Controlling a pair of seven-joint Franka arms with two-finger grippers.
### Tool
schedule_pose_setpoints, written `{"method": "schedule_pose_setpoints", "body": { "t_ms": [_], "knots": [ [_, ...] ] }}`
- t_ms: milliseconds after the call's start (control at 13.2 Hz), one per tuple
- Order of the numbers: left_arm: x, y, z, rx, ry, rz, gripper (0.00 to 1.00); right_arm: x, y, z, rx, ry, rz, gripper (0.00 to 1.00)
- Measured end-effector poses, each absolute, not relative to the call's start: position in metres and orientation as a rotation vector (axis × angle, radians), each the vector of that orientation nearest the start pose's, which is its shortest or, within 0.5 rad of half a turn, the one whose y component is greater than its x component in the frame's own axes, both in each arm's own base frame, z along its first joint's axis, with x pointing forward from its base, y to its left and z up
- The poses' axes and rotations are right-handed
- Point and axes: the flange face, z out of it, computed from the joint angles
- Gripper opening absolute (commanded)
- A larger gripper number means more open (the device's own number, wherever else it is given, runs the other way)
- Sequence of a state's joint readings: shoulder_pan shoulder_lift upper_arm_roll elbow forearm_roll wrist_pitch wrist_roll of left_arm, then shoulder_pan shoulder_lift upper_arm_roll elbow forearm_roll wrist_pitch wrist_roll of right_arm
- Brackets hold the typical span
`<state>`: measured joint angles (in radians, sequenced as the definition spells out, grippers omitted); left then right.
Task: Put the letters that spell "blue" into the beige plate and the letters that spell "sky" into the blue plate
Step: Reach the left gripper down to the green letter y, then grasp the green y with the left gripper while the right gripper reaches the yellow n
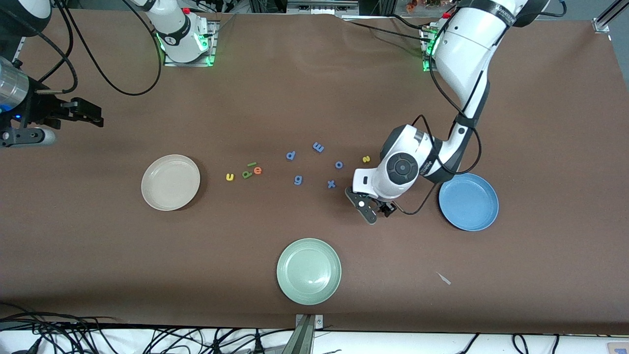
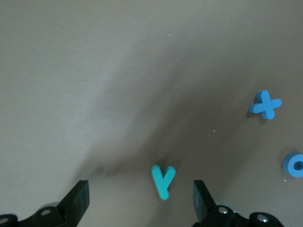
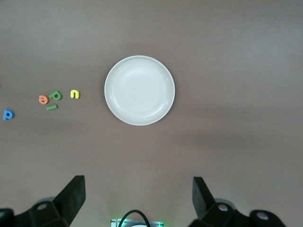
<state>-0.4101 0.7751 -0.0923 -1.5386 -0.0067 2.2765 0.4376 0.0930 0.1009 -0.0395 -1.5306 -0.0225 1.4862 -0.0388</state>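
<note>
Now | plates (image 1: 170, 182): three | left gripper (image 2: 137, 201) jaws wide, straddling teal y (image 2: 163, 180)

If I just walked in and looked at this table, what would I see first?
Probably the big white left arm, reaching down with its open left hand over a tiny teal y on the brown table. Then the three plates: the beige plate toward the right arm's end, the blue plate toward the left arm's end, and a pale green plate nearest the front camera. The right hand waits, open, above the beige plate.
</note>
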Motion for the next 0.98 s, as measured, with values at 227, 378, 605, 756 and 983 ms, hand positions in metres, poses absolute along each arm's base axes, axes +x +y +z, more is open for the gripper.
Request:
{"method": "schedule_pose_setpoints", "body": {
  "t_ms": [227, 378, 605, 756, 983],
  "knots": [
    [0.611, -0.341, 0.177, -2.869, 1.439, 0.092, 0.78, 0.575, 0.052, 0.570, -3.165, -0.210, 0.258, 1.00],
    [0.605, -0.347, 0.171, -2.854, 1.459, 0.109, 0.59, 0.580, 0.049, 0.558, -3.167, -0.202, 0.294, 1.00],
    [0.606, -0.345, 0.170, -2.847, 1.456, 0.098, 0.24, 0.595, 0.051, 0.516, -3.164, -0.204, 0.278, 1.00],
    [0.606, -0.346, 0.172, -2.846, 1.457, 0.093, 0.06, 0.599, 0.055, 0.462, -3.161, -0.218, 0.218, 0.99],
    [0.606, -0.346, 0.174, -2.846, 1.458, 0.092, 0.04, 0.594, 0.092, 0.386, -3.161, -0.143, 0.169, 0.99]
  ]
}}
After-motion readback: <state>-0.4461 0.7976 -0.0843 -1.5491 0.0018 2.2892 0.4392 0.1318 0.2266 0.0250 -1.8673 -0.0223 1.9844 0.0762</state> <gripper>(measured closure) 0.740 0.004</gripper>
